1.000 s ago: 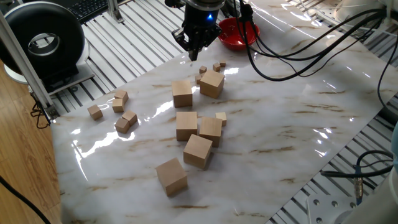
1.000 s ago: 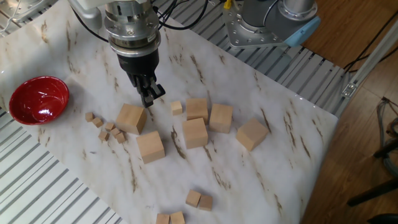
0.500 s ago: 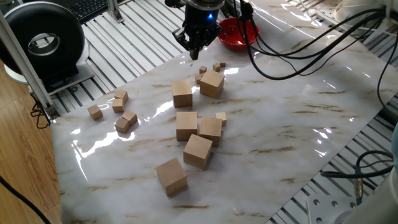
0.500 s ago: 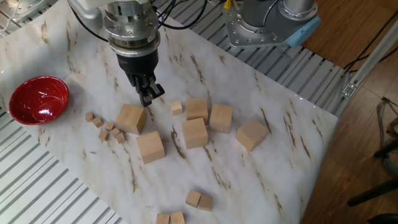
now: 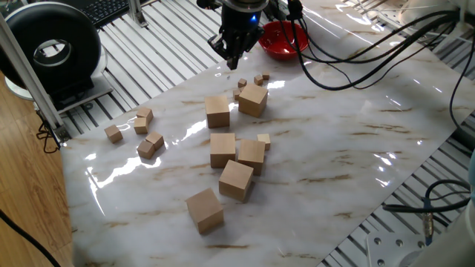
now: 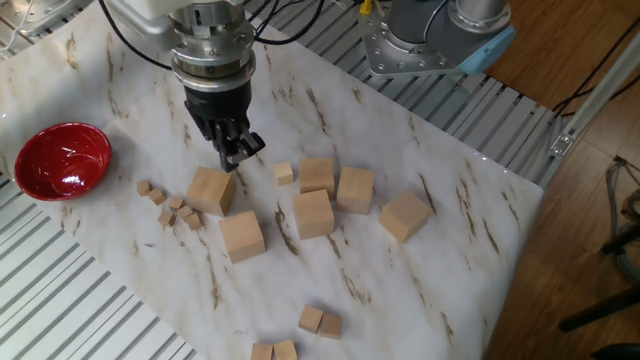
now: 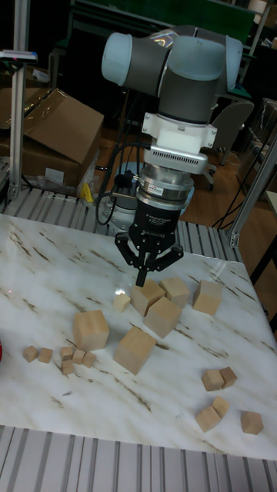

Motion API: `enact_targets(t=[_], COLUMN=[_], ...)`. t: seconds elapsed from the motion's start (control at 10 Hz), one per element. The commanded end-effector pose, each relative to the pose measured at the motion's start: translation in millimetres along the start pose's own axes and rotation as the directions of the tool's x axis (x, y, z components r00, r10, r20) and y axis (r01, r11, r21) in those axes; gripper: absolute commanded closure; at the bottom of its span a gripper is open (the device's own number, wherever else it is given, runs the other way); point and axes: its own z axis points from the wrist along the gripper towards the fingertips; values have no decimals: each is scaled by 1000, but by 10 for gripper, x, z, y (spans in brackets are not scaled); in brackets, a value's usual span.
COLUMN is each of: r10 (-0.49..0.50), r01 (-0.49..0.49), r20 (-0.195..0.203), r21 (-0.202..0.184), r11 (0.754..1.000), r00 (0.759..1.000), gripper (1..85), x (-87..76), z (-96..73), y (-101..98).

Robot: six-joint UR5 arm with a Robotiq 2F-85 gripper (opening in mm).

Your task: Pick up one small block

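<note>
Hovering gripper (image 6: 233, 158) above worktop (image 6: 450, 220), fingers closed and empty; should spread them, shift toward 8 o'clock over small block (image 6: 144, 187), descend straight, clear of big cube (image 6: 210, 190).

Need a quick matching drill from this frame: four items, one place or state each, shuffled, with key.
Items:
1. gripper
2. red bowl
3. cluster of small blocks
4. lone small block

Places or states:
A. at the table's edge, away from the blocks
B. between the red bowl and a large cube
C. hanging above the table, pointing down
D. beside the middle group of large cubes

Pairs: 1-C, 2-A, 3-B, 4-D
</note>
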Motion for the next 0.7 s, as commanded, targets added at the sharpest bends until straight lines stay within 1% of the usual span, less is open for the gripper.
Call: enact_targets(t=[0.0,0.1,0.2,0.3,0.4,0.5,0.6], r10=[-61,-45,-12,-9,18,42,48], r01=[58,43,11,6,-19,-42,-48], r20=[54,45,16,29,13,1,7], r21=[60,52,68,92,62,52,50], r11=[997,998,998,996,998,998,998], r00=[997,998,1000,1000,1000,999,999], gripper=[847,847,847,847,847,847,847], x=[-150,-125,-46,-80,-33,1,-15], z=[-22,-20,-20,-26,-19,-17,-17], y=[-153,-136,-183,-246,-168,-143,-138])
